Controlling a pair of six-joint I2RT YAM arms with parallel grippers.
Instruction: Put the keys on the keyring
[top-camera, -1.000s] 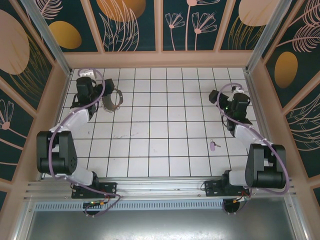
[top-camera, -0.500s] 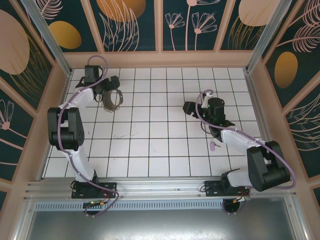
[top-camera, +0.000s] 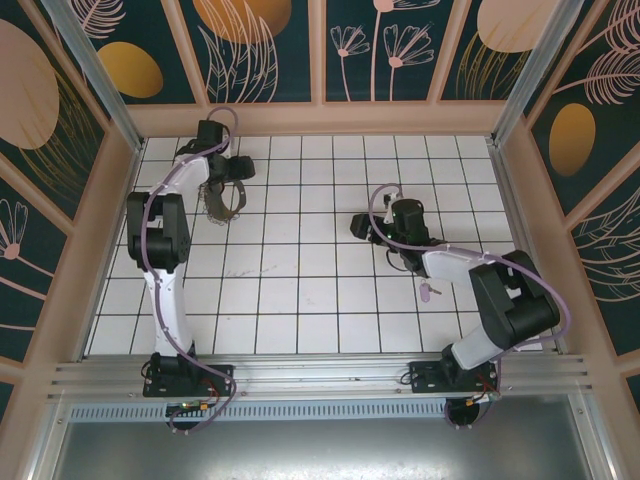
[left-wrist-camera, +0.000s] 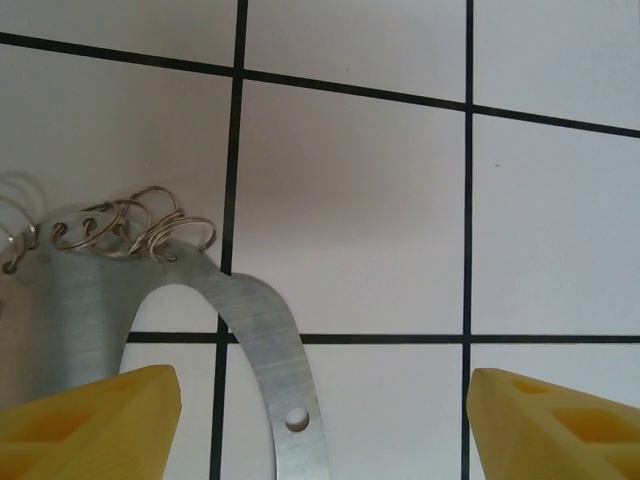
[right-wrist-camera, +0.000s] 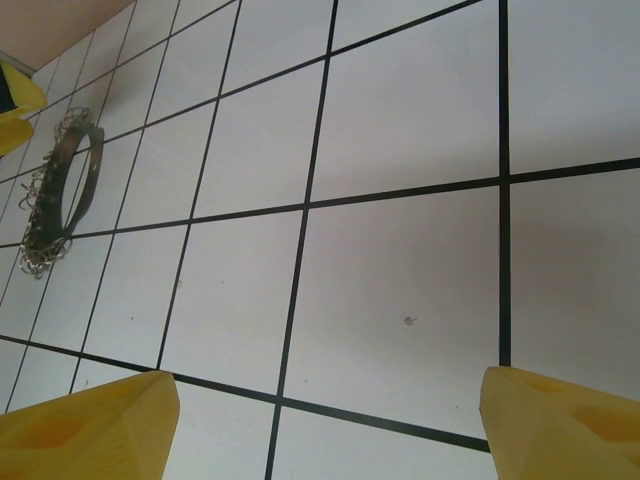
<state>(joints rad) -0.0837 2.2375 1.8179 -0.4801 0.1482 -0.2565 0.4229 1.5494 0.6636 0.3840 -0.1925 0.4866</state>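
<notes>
Nothing threaded yet: tiny lilac-pink key (top-camera: 427, 291) lies near-right, grey metal keyring loop (top-camera: 222, 200) far-left; left gripper (left-wrist-camera: 320, 410) and right gripper (right-wrist-camera: 325, 420) gape empty

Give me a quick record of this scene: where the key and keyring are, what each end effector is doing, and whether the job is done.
key: lilac, lying loose on the tiles close to the right arm, far from the keyring
keyring: curved metal band with small wire rings, at the table's far left
left end effector: open, just above the keyring, holding nothing
right end effector: open, over bare tiles mid-table, holding nothing
status: key not yet on keyring
</notes>
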